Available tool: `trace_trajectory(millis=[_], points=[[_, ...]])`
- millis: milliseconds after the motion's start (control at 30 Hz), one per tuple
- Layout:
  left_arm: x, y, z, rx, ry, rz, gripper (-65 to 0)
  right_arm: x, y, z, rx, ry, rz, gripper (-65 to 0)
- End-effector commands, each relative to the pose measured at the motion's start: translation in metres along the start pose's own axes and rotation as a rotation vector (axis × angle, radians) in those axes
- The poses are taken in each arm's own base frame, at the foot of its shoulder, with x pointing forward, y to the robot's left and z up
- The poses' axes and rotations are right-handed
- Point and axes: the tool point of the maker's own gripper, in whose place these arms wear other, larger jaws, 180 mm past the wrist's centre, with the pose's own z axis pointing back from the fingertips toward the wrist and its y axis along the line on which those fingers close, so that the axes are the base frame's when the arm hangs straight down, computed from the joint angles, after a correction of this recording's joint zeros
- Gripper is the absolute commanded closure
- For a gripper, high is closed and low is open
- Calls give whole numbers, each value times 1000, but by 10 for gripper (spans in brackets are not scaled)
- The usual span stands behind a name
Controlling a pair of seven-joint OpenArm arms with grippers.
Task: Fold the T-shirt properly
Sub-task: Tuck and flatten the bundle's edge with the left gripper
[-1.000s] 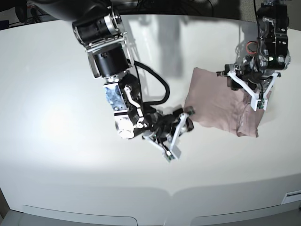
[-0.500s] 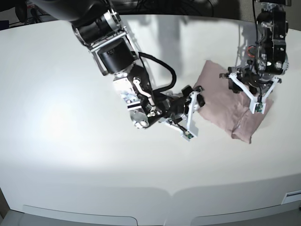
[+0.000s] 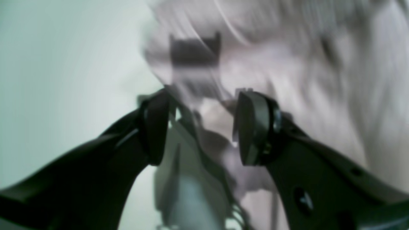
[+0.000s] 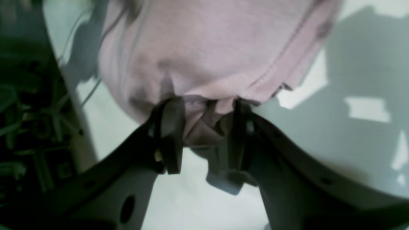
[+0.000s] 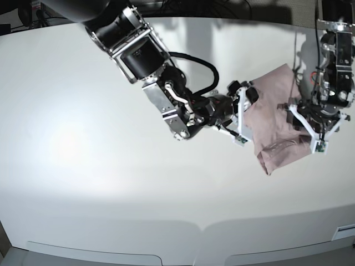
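Table (image 5: 83,166): white, bare apart from the shirt and both arms.

Change over the last second: right arm has moved right and back with the shirt, still at its left edge. The shirt was already lifted and has turned, and it has shifted toward the far right. My read: a fold or reposition is under way, not finished; the shirt is still lifted, so it needs laying flat.

Shirt (image 5: 274,124): dusty pink, plain, at the table's right side between the two grippers. Part raised off the surface, lower corner sagging with stacked layers and hem edges showing. Soft, creased, no print visible.

Right gripper (image 4: 204,134): jaws part-closed, clamped on a wad of shirt edge; the cloth is pinched and puckered between the pads, clear in the right wrist view.

Left gripper (image 5: 312,128): at the shirt's right edge. Left wrist view is motion-blurred; jaws stand apart with pink cloth running between them, but I cannot tell if they actually pinch it.
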Motion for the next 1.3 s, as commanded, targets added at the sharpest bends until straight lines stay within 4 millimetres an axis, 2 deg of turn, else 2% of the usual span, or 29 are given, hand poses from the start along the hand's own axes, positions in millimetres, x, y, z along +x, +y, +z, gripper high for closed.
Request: trace_trajectory(millis=[0,133,267,367,467,533,633,733,833,933,1000,1133,1267], points=[[19,10,3,22,-54,-10,-335,-5,3,0,10,45,9,-241],[33,19,5,35,-83,-17,-335,4,17,3,70,18,-8,-241],[36,18,5,18,-84,0,-335,14,25,10,84,4,26,-241],[36,15,5,5,-86,12,-335,32,38,19,114,-50,56,-241],[38,15,6,6,-93,12,-335,58,36,35,67,-140,110,-241],[41,15,6,6,-107,11,-335,73,24,51,-8,-193,139,-241],[41,15,6,5,-106,13,-335,86,-13,80,-172,-262,143,-241],[41,8,6,-37,-106,50,-335,92,-54,115,-315,-346,85,-241],[42,-4,6,-93,-111,99,-335,93,-76,144,-359,-440,1,-241],[49,-17,6,-124,-155,93,-335,93,-86,165,-361,-513,-61,-241],[54,-30,6,-163,-182,90,-335,87,-95,178,-382,-522,-85,-241],[53,-50,4,-199,-182,128,-335,83,-102,193,-412,-543,-108,-241],[63,-50,2,-157,-206,92,-335,84,-97,198,-390,-556,-112,-241]])
